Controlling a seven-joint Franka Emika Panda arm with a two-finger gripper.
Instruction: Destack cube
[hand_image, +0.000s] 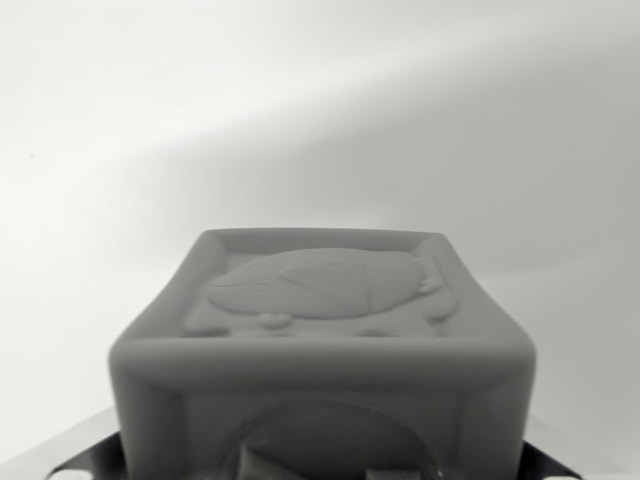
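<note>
The cube (325, 350) filled the lower middle of my wrist view, so close that it ran off the bottom edge. The picture was grey throughout, so I could not tell its colour. Its top face tilted away toward the centre of the frame, ringed by a raised rim with soft, rounded corners. Inside that rim sat a moulded relief: a plump animal shape lying on its side, with a curved line across its back, a small dot like an eye at its left end, and a few bumps beneath it. The near face dropped straight down at the bottom of the frame and carried an arched recess, cut off by the lower edge.

At the lower left corner (85, 450) and the lower right corner, dark angular bits of metal poked out on either side of the cube. Those looked like parts of my gripper, but the fingertips were out of sight, so I could not tell whether it was closed on the cube or open.

Behind it all lay a plain pale surface (320, 110), with a broad soft shadow slanting across the upper right.
</note>
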